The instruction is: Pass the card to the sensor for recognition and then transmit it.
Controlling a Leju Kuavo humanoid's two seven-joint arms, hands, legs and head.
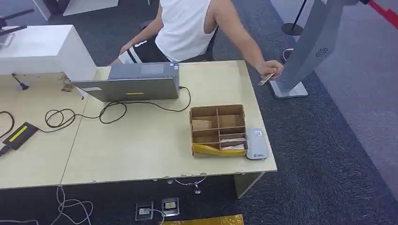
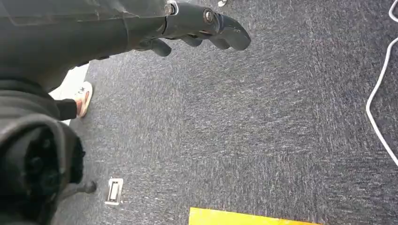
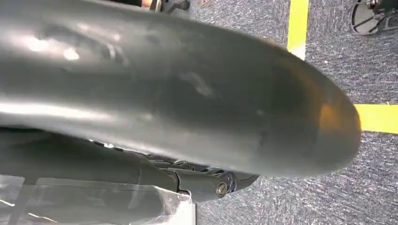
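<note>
A person in a white top reaches across the table's far right corner and holds a card (image 1: pixel 267 78) by the foot of the tall grey sensor stand (image 1: pixel 313 47). More cards lie in a cardboard divider box (image 1: pixel 218 130) near the table's right front; a white card reader (image 1: pixel 256 144) sits against its right side. My left hand (image 2: pixel 202 29) hangs over grey carpet, fingers loosely apart, holding nothing. A grey cover hides most of my right hand (image 3: pixel 206 180), so I cannot tell how its fingers lie.
A grey laptop (image 1: pixel 133 82) stands at the table's far side with a black cable (image 1: pixel 112 110) looping to a black and yellow device (image 1: pixel 19 135). A white cabinet (image 1: pixel 40 49) is at the far left. Yellow floor tape (image 3: pixel 378 117) crosses the carpet.
</note>
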